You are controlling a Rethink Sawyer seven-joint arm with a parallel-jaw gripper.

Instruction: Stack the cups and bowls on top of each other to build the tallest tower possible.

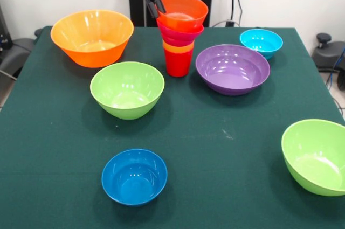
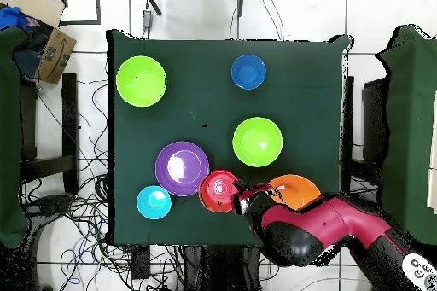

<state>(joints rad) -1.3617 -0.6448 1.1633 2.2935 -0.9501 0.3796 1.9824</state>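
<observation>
Thin black fingers of the gripper (image 1: 156,7) pinch the rim of the glossy orange bowl (image 1: 183,12) topping the tower (image 1: 179,37).

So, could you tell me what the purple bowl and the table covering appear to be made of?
The purple bowl looks like glossy moulded plastic: its inside shows bright, soft-edged highlights and its rim is thin and even. The table covering appears to be dark green cloth with a matte finish, showing no glare; the exact fabric cannot be told.
</observation>
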